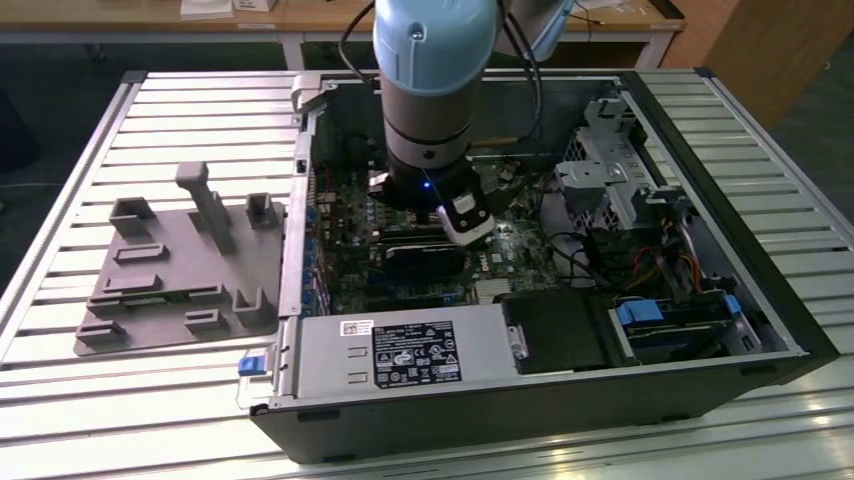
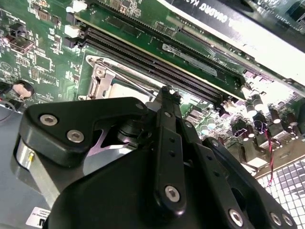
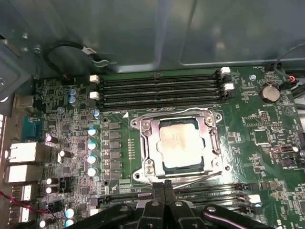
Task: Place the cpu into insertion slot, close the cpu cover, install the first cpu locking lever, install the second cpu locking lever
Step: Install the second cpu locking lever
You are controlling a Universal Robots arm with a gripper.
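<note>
The cpu (image 3: pixel 180 143), a dull silver square, lies in the insertion slot (image 3: pixel 163 166), whose dark frame shows just at the chip's edge. The cpu cover (image 3: pixel 148 143), a silver frame plate, lies flat around the chip. A thin wire locking lever (image 3: pixel 195 174) runs along the socket side nearest my fingertips, and another lever (image 3: pixel 171 114) runs along the opposite side. My gripper (image 3: pixel 164 183) is shut, its tips together just above the near lever, with nothing visible between them. In the second wrist view the gripper (image 2: pixel 167 91) stands over the cover (image 2: pixel 102 78). The exterior view shows the gripper (image 1: pixel 461 228) inside the open computer case (image 1: pixel 787 330).
Black memory slots (image 3: pixel 159 88) flank the socket on two sides. A row of capacitors (image 3: pixel 92 150) stands beside it. A graphics card (image 2: pixel 228 16) lies close by. The power supply (image 1: pixel 400 352) and drive cage (image 1: pixel 601 175) line the case. A grey fixture (image 1: pixel 174 270) sits on the slatted table.
</note>
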